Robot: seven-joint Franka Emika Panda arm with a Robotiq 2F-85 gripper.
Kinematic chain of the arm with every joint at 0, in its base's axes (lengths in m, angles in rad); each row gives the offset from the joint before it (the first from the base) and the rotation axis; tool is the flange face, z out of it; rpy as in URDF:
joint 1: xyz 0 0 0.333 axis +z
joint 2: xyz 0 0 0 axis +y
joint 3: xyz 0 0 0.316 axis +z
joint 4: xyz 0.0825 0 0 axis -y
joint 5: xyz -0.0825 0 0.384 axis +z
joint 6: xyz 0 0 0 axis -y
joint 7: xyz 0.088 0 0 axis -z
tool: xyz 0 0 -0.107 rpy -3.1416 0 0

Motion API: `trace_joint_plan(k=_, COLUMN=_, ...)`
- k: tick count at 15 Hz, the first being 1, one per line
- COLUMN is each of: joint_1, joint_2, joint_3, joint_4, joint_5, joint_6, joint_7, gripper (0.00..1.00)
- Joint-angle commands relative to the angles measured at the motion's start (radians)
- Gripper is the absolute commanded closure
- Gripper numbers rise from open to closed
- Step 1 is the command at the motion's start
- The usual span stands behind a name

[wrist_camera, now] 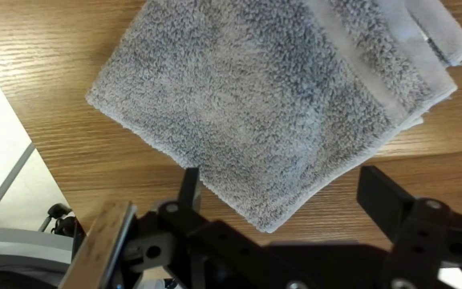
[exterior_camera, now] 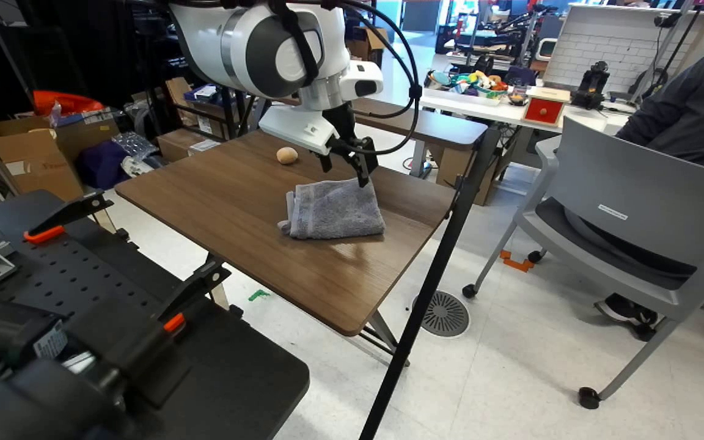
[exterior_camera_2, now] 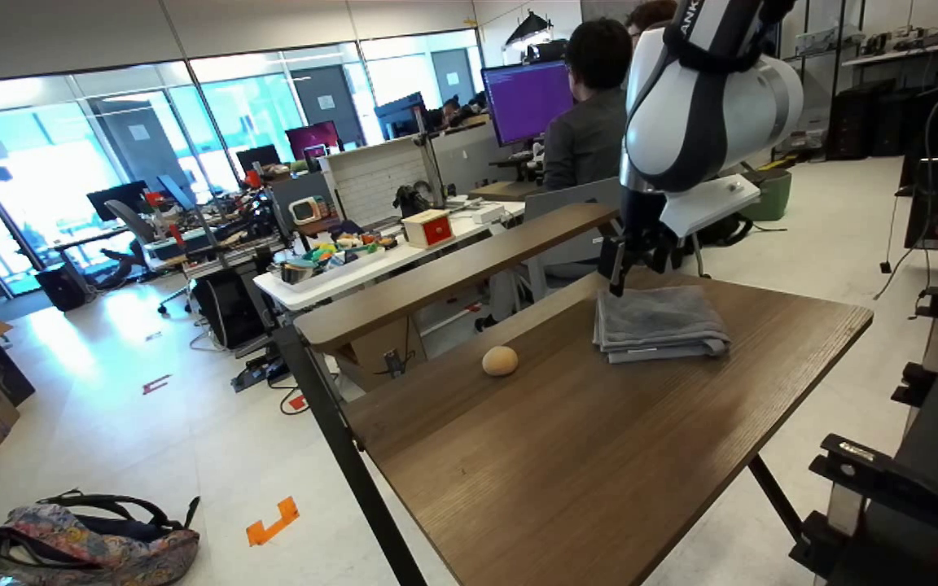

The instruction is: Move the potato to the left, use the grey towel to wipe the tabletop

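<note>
1. Gripper (wrist_camera: 281,186): fingers (wrist_camera: 381,196) spread wide apart, a clear gap between them, nothing in its hold.
2. Grey towel (wrist_camera: 255,100): folded, lying flat on the brown tabletop (wrist_camera: 54,132), just below the hand. In the wrist view one corner points into the gap between the fingers, most of the cloth lying beyond the tips. One finger overlaps the towel's edge, the other stands over bare wood. Whether either tip touches the cloth, cannot tell.
3. Arm (exterior_camera_2: 705,114), white and dark grey, reaches out over the tabletop. Wrist low, fingers aimed down, tips by one corner of the towel in both exterior views. Black cable (exterior_camera: 415,93) loops beside the wrist.
4. Potato (exterior_camera_2: 500,360): tan, rounded, resting on the tabletop off to one side of the hand, apart from the fingers. Bare wood between it and the towel in both exterior views.
5. Tabletop's edge: dark post (exterior_camera: 448,235) slants past it; narrow raised shelf (exterior_camera_2: 453,267), also wood-toned, runs above that side.
6. Beyond: grey chair (exterior_camera: 645,171), a seated person (exterior_camera_2: 587,138) in dark clothing there, seen from behind in an exterior view.
7. Further off: white desk (exterior_camera: 468,105) bearing a small red-fronted box (exterior_camera: 543,111) and a jumble of coloured items (exterior_camera: 480,80), too small to sort one from another.
</note>
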Motion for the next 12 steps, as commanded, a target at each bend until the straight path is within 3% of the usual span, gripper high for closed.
trace_joint_plan(k=1, joint_1=-0.007, joint_2=0.001, joint_3=0.010, joint_4=-0.002, joint_5=-0.001, joint_6=-0.024, joint_7=-0.009, gripper=0.00)
trace_joint_plan(k=6, joint_1=-0.006, joint_2=0.008, joint_3=0.014, joint_4=-0.019, joint_5=0.004, joint_6=-0.120, joint_7=-0.001, gripper=0.00)
trace_joint_plan(k=8, joint_1=-0.041, joint_2=0.029, joint_3=0.044, joint_4=-0.020, joint_5=0.015, joint_6=-0.104, joint_7=-0.028, gripper=0.00)
trace_joint_plan(k=9, joint_1=-0.006, joint_2=0.019, joint_3=0.012, joint_4=-0.017, joint_5=0.001, joint_6=-0.108, joint_7=-0.002, gripper=0.00)
trace_joint_plan(k=12, joint_1=-0.022, joint_2=0.034, joint_3=0.024, joint_4=-0.018, joint_5=0.004, joint_6=-0.107, joint_7=-0.006, gripper=0.00)
